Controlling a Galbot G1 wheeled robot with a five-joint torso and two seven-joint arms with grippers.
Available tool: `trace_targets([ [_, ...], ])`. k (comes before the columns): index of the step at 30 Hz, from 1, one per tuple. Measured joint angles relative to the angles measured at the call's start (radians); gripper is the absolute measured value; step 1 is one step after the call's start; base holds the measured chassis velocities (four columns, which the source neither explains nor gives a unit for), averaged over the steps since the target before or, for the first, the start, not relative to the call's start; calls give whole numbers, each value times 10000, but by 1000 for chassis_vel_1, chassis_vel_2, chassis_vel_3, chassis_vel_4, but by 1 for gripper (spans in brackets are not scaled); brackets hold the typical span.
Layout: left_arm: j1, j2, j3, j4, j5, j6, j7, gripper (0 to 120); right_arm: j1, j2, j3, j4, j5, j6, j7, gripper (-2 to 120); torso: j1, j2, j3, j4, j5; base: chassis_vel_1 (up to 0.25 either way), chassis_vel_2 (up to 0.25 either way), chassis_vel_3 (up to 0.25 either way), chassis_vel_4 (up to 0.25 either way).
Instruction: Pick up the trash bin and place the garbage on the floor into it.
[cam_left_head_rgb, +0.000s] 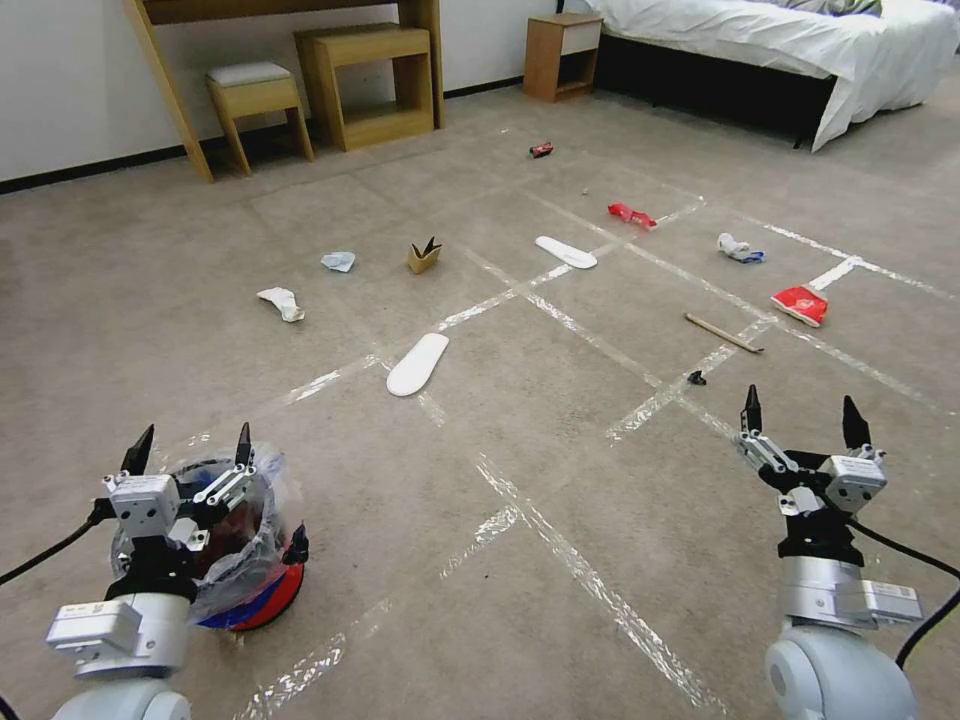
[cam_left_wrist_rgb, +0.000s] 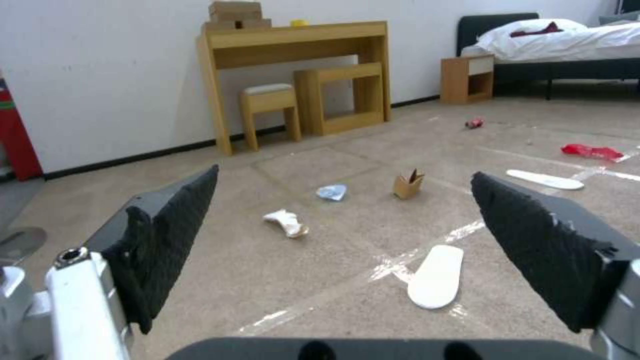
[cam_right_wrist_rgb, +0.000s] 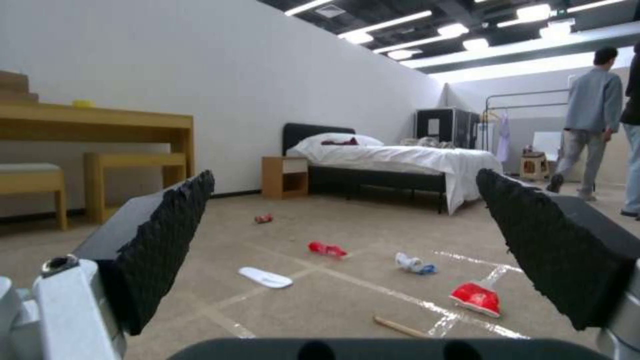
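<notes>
The left gripper (cam_left_head_rgb: 190, 445), fingers spread and empty, half hides the trash bin (cam_left_head_rgb: 262, 590) at 7 o'clock. The right gripper (cam_left_head_rgb: 800, 410) also gapes empty. Two slippers (cam_left_head_rgb: 418, 364) lie on the floor (cam_left_head_rgb: 560, 520).

The left tool (cam_left_head_rgb: 190, 445) sits low at the robot's near left, its two black fingertips (cam_left_wrist_rgb: 175, 215) pointing up and forward and spread well apart. The right tool (cam_left_head_rgb: 800, 412) is held at the near right in a matching pose, wrist raised on its grey arm, its dark padded fingers (cam_right_wrist_rgb: 167, 225) also wide apart, with nothing between them.
</notes>
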Motion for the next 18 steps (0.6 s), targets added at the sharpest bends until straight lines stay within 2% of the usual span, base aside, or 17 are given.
trace_targets([
  [8,-139,-12,4,221,-2,67,39,100,-134,264,116,-65,-215,-111,-28,100,1,0,-1,10,-1,0,0,0,0],
  [10,-530,-67,22,900,-17,366,223,100,-611,1126,471,-359,-868,-572,-134,100,0,0,1,2,-3,0,0,0,0],
  [11,-619,-65,22,1031,-17,373,209,100,-815,1498,600,-476,-1103,-751,-170,100,0,-1,1,-13,-5,0,0,0,0],
  [13,-654,-62,23,1049,-21,352,209,100,-944,1753,704,-556,-1286,-883,-196,100,1,0,1,-14,2,0,0,0,0],
  [14,-842,-92,40,1356,-42,476,291,100,-993,1911,739,-573,-1399,-898,-216,100,0,0,-1,6,6,0,0,0,0],
  [16,-957,-117,61,1584,-55,629,360,100,-1022,1961,744,-574,-1422,-883,-218,100,0,0,-1,-1,-3,0,0,0,0],
  [17,-1191,-158,91,1967,-83,829,496,100,-1035,2002,742,-573,-1440,-856,-223,100,0,0,0,4,-8,0,0,0,0],
  [18,-1581,-232,141,2632,-129,1193,726,100,-1065,2024,723,-572,-1448,-821,-253,100,1,0,2,0,-3,0,0,0,0],
])
